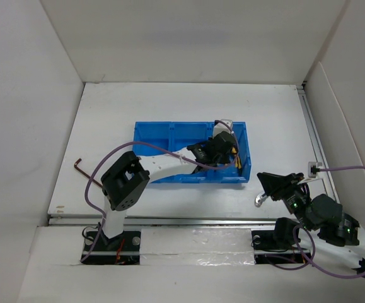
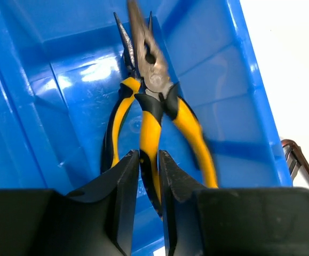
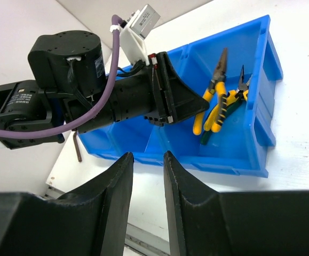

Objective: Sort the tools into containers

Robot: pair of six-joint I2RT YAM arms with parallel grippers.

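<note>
In the right-end compartment of the glossy blue plastic tray (image 2: 250,106), the left gripper (image 2: 148,173) pinches one rubbery yellow-and-black handle of the long-nose pliers (image 2: 154,80), held above a second pair (image 2: 119,114). They are rigid steel, probably nose-heavy and liable to swing, so a hold nearer the pivot looks safer. The right gripper (image 3: 149,176), off the tray's near right corner, has fingers slightly apart, empty

text: none legible | labels: none legible | numbers, brands, signs: none legible
</note>
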